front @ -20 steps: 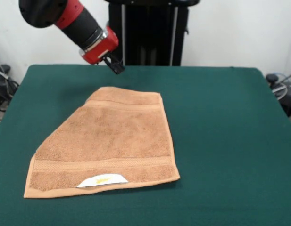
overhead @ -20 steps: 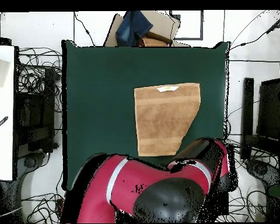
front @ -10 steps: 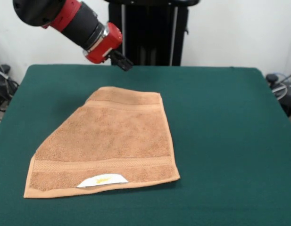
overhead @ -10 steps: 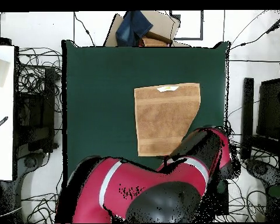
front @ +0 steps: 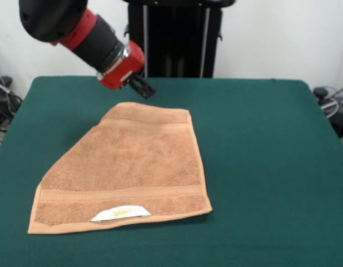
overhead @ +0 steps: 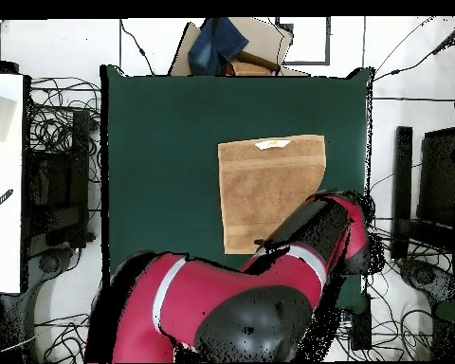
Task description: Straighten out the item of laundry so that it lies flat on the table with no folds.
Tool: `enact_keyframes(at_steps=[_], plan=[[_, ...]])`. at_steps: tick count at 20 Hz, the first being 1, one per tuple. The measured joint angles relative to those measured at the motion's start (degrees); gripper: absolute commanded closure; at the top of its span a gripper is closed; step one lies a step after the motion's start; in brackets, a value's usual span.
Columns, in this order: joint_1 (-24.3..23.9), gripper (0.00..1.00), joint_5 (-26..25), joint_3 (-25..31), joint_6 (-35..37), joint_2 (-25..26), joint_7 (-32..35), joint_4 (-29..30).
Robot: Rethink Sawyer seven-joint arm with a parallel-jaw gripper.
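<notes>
A light orange-tan terry towel (front: 124, 167) with woven border bands lies left of centre in the front view on the large dark green felt-covered table (front: 266, 167). Its white label with a yellow mark (front: 120, 213) sits at the lower edge. The towel's upper left corner appears folded in, leaving a long slanted edge. Behind the table stand a white wall and a black pedestal (front: 177, 39). The red and black arm enters from the upper left, its black gripper (front: 142, 88) hovering just above the towel's upper edge; its fingers are closed.
</notes>
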Motion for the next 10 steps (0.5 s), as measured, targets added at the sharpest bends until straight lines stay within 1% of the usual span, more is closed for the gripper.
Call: enact_keyframes(at_steps=[4,5,8,10], plan=[[0.38,1.0,1.51,-0.01,6.09,2.07,0.0,-1.28],[0.41,1.0,2.48,0.0,9.48,3.23,0.0,-1.72],[0.42,1.0,3.47,0.0,12.34,4.36,0.0,-2.03],[0.41,1.0,4.1,-0.17,12.3,4.42,0.01,-2.01]])
